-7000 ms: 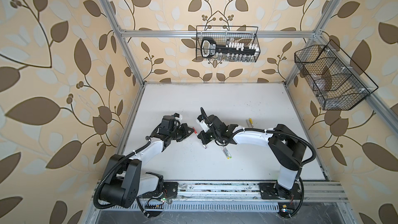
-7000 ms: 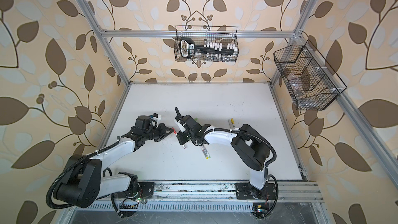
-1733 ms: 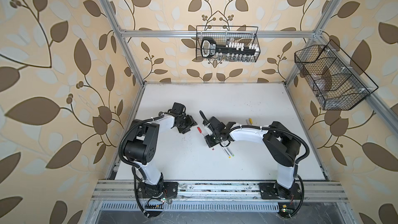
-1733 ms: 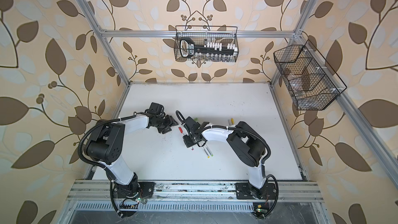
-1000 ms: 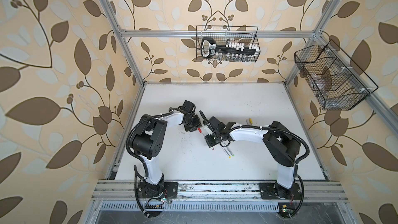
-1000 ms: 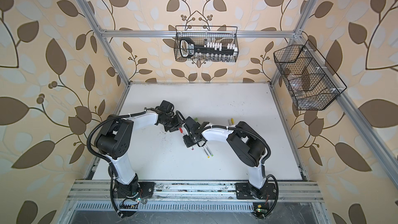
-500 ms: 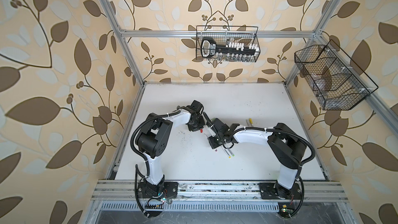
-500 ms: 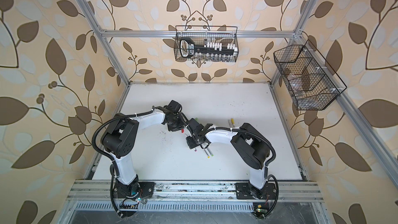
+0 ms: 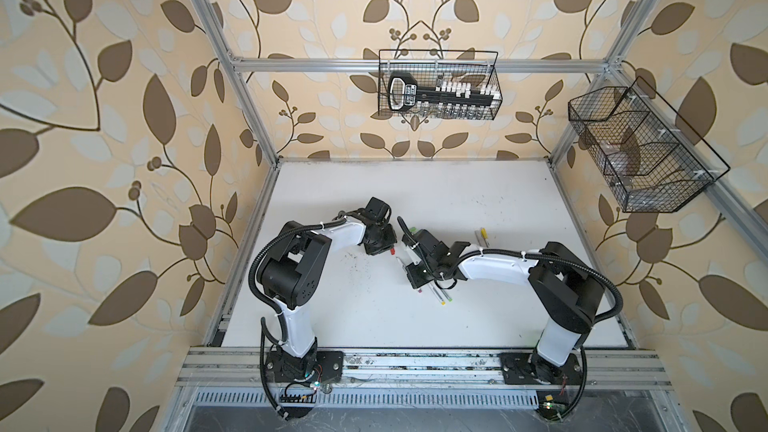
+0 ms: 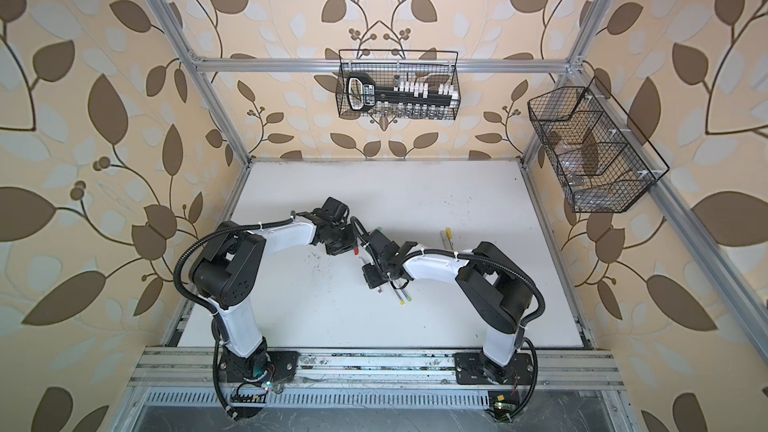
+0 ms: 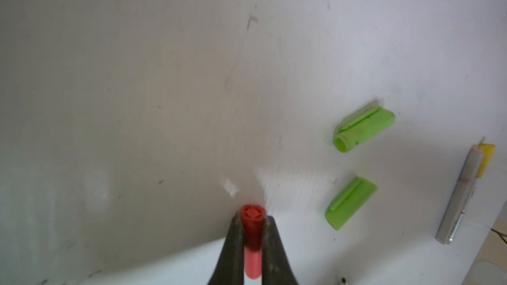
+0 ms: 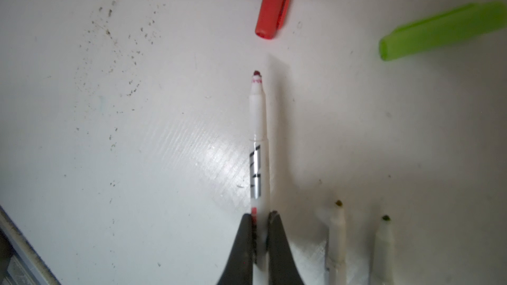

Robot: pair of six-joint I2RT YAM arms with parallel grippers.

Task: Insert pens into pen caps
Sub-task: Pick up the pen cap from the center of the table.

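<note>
Left tool (image 11: 252, 222) clenched on red cap (image 12: 271, 15); right tool (image 12: 260, 216) clenched on red-tipped pen (image 12: 258, 122) — gripped far from tip, so it may wander and miss the cap mouth.

Counter (image 9: 478, 184) from above. At centre the left pincer (image 11: 252, 220) clasps the held cap (image 11: 251, 213). To its right the right pincer (image 12: 260, 223) clasps the held pen (image 12: 259, 138), its tip pointing at that cap, near but apart. Two loose pens (image 12: 336, 237) (image 12: 384, 242) lie side by side under the right wrist. Two loose caps (image 11: 362, 127) (image 11: 351, 204) lie just behind the pincers. Farther right, a fourth pen (image 11: 461, 196) lies just beside a fourth cap (image 11: 485, 157). A rear basket (image 9: 438, 91) and a side basket (image 9: 640, 151) hang on the walls.
</note>
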